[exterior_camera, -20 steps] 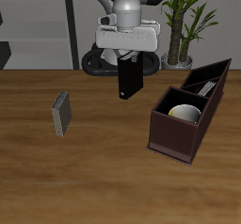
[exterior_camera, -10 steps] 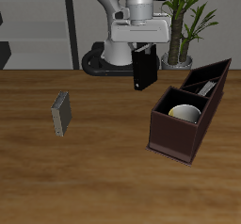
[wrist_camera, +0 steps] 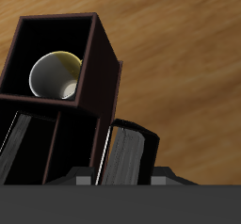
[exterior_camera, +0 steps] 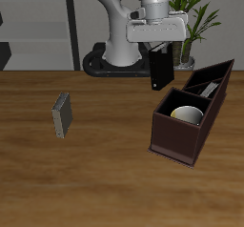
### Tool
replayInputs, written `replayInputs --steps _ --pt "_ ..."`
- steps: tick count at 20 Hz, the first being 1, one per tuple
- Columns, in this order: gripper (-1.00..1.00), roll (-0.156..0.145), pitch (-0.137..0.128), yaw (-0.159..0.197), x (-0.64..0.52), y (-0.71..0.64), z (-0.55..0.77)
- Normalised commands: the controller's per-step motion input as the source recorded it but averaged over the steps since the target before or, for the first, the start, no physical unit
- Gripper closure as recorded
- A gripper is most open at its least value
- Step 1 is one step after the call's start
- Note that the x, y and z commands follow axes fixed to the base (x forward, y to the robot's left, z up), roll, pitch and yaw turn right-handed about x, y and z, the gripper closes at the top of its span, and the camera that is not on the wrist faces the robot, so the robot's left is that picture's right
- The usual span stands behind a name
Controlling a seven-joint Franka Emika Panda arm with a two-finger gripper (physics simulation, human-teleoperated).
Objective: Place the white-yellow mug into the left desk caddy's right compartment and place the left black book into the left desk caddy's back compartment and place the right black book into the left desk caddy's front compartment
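Note:
My gripper is shut on the top edge of the right black book, which hangs upright above the table, just behind the left desk caddy. The wrist view shows this book between my fingers, beside the caddy wall. The white-yellow mug sits in the right compartment, the big square one, and shows there in the wrist view too. The left black book stands in one of the two narrow slots, its pale page edge showing.
A grey patterned book stands on the table well away from the caddy. A potted plant and the robot's base stand behind the caddy. Shelving lines the back wall.
My gripper has carried the black book sideways from mid-table toward the caddy and slightly higher. The mug, caddy and grey book have not moved.

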Motion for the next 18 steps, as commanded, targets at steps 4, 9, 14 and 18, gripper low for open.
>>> replayInputs --steps 4,9,14,18 --pt "1.00 0.027 0.004 0.019 0.07 0.21 0.01" --pt "1.00 0.007 0.011 0.023 0.13 0.09 0.04" --pt "1.00 0.009 0.016 0.002 0.10 0.12 0.00" --pt "1.00 0.048 0.014 0.000 0.06 0.20 0.00"
